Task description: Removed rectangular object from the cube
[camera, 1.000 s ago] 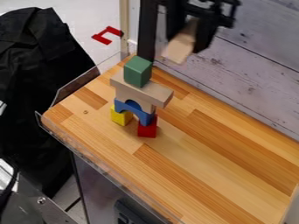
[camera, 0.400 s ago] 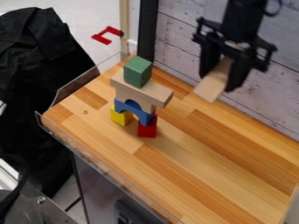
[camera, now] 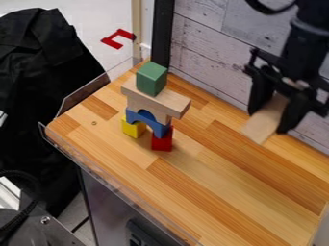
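Note:
My gripper point(camera: 269, 120) hangs over the right rear part of the table, to the right of the block stack. It is shut on a flat rectangular wooden block point(camera: 266, 120), which slants down to the left between the fingers. In the stack, a green cube point(camera: 151, 79) sits on top of a long wooden plank point(camera: 156, 99). Beneath the plank is a light wooden arch point(camera: 146, 106), resting on a blue arch point(camera: 148, 122). A yellow block point(camera: 133, 127) and a red block point(camera: 162, 140) hold up the blue arch.
The wooden table point(camera: 212, 178) has a clear low guard point(camera: 90, 91) along its left edges. A whitewashed plank wall point(camera: 212, 57) stands behind, close to the gripper. Black cloth point(camera: 45, 96) lies off the table at left.
My gripper has moved right and down in the view, carrying the flat wooden block from behind the stack to the table's right rear. The stack has not moved.

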Tool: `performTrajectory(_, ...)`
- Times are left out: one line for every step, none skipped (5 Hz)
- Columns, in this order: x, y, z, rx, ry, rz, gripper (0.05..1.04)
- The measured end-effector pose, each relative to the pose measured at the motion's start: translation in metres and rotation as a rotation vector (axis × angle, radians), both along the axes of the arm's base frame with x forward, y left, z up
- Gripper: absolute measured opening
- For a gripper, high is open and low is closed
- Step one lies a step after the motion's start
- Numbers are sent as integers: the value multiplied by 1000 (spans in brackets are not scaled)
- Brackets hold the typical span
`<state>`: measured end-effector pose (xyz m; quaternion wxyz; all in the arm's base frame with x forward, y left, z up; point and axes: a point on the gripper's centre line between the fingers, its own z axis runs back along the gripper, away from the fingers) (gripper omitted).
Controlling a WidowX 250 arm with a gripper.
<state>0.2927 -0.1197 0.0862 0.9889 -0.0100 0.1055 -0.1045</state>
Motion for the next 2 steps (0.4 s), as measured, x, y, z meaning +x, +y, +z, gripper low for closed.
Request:
performTrajectory(-3, -11, -9, 3, 15, 9, 562)
performTrajectory(-6, -18, -22, 14, 44, 39, 562)
